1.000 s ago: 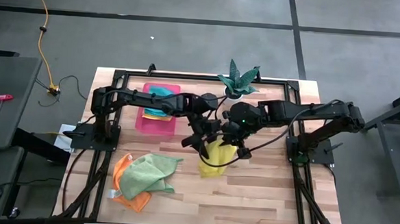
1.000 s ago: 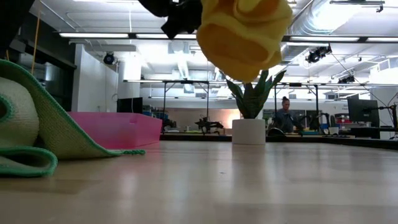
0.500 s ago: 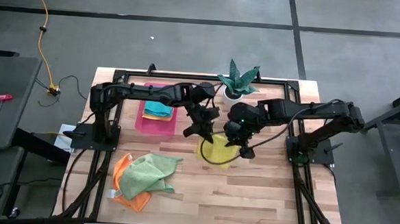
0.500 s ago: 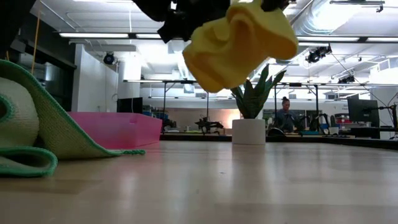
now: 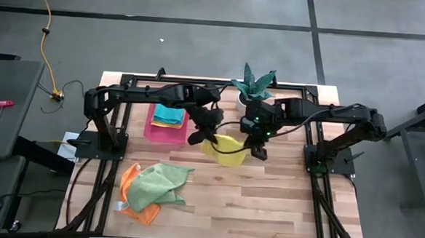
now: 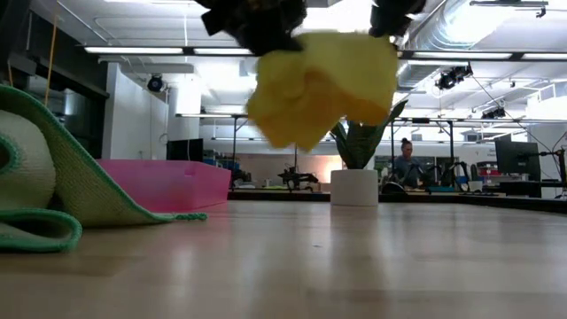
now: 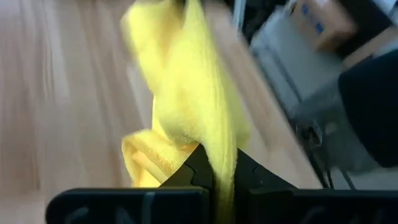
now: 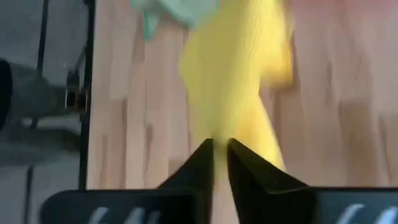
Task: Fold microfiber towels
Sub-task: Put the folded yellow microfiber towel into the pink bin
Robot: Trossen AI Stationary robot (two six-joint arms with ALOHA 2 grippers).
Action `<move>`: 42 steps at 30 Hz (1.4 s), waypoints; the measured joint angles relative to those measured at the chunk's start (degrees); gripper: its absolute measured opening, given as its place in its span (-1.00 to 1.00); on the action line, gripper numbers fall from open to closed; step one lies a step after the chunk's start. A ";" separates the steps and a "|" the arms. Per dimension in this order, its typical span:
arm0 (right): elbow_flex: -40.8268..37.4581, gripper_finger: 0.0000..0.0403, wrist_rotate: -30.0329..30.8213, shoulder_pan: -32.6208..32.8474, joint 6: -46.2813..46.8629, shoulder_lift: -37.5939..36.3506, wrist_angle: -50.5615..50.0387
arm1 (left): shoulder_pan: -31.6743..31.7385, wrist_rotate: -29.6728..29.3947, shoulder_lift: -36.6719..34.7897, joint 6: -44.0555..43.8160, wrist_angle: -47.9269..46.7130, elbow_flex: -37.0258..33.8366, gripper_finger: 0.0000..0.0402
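Since a second ago, the yellow microfiber towel (image 5: 224,146) has been carried up the tabletop (image 5: 266,202) toward the pink tray (image 5: 156,128) and potted plant (image 5: 252,85), and is stretched between both arms, clear of the wood. Its cloth is pinched by the jaws of the left gripper (image 5: 200,138) and of the right gripper (image 5: 257,150). A light green towel (image 5: 154,185) is heaped over an orange towel (image 5: 132,202) near the front left.

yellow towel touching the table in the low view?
No: in the low view the yellow towel hangs clear above the table, with the room visible under its lower edge.
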 joint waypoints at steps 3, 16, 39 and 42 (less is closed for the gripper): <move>-0.08 -0.58 0.24 -1.33 -0.97 -0.02 -1.84 | 0.94 -2.01 -1.26 3.34 -6.32 0.07 -0.99; -0.08 -0.03 4.60 -10.41 -10.91 -0.35 -8.60 | 16.16 -6.48 -16.33 6.53 -26.08 -1.98 -1.00; -0.13 -0.02 4.53 -16.63 -16.16 -0.35 -5.84 | 33.77 -28.29 -53.19 -58.89 24.78 -50.80 -1.00; -0.13 -0.02 4.53 -16.63 -16.47 -0.35 -5.84 | 31.92 -34.53 -55.80 -61.17 24.87 -53.86 -1.00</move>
